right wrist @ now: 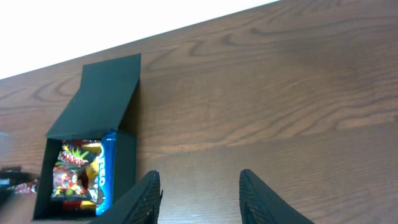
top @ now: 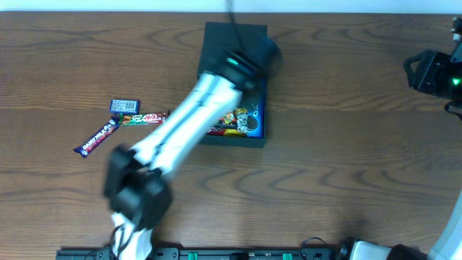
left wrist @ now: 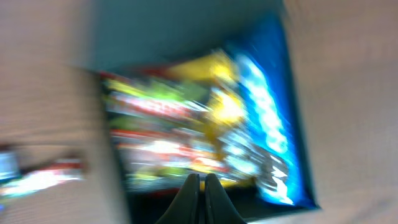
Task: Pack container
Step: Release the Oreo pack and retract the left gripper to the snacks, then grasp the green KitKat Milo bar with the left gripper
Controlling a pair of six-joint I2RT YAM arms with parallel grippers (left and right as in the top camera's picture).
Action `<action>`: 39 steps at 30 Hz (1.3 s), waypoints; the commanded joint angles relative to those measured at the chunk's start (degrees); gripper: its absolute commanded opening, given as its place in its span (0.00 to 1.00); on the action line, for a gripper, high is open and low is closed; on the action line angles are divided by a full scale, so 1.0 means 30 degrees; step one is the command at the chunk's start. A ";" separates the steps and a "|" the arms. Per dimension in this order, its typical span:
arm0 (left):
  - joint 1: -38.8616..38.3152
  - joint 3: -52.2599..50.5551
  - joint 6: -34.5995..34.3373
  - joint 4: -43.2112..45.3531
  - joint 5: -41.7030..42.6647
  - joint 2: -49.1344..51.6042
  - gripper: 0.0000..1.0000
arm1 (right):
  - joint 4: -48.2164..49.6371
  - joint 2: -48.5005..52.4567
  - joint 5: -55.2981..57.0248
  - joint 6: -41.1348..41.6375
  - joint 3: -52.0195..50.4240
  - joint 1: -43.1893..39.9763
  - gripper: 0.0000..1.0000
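Note:
The dark charcoal container (top: 258, 139) sits open at the table's middle back, its flat lid (top: 216, 40) folded back. Inside lie a blue Oreo packet (top: 258, 115) and colourful snack packets (top: 232, 123). The container also shows in the right wrist view (right wrist: 127, 162) and, blurred, in the left wrist view (left wrist: 118, 37). My left gripper (left wrist: 201, 182) is shut and empty, hovering over the container; its arm (top: 188, 119) covers part of the box. My right gripper (right wrist: 198, 186) is open and empty, off at the far right (top: 433, 72).
Three snack items lie on the table left of the container: a small dark blue packet (top: 125, 106), a red KitKat bar (top: 144, 118) and a purple bar (top: 96, 137).

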 commanded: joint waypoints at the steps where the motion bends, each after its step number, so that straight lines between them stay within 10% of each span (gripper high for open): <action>1: 0.2849 0.0714 -0.0933 -0.1005 -0.2484 -0.2302 0.06 | -0.0080 -0.0117 -0.0080 -0.0284 0.0182 -0.0175 0.41; 10: 1.1300 -0.0969 -0.2331 -0.3213 0.0372 -0.2470 0.06 | -0.0073 -0.0117 -0.0080 -0.0284 0.0182 -0.0175 0.42; 19: 1.2058 -0.6309 -1.6852 -0.2310 0.2346 -0.2470 0.06 | -0.0306 -0.0117 -0.0087 -0.0262 0.0182 -0.0175 0.42; 25: 1.1475 -0.9537 -2.2250 0.0976 0.3708 -0.2470 0.19 | -0.0845 -0.0117 -0.0073 -0.0277 0.0182 -0.0175 0.42; 29: 1.1402 -1.0666 -2.4217 0.3177 0.3570 -0.2470 0.77 | -0.1137 -0.0117 -0.0073 -0.0284 0.0182 -0.0175 0.42; 39: 1.1373 -1.1045 -2.7562 0.3993 0.1712 -0.2127 0.74 | -0.1457 -0.0117 -0.0073 -0.0306 0.0182 -0.0175 0.42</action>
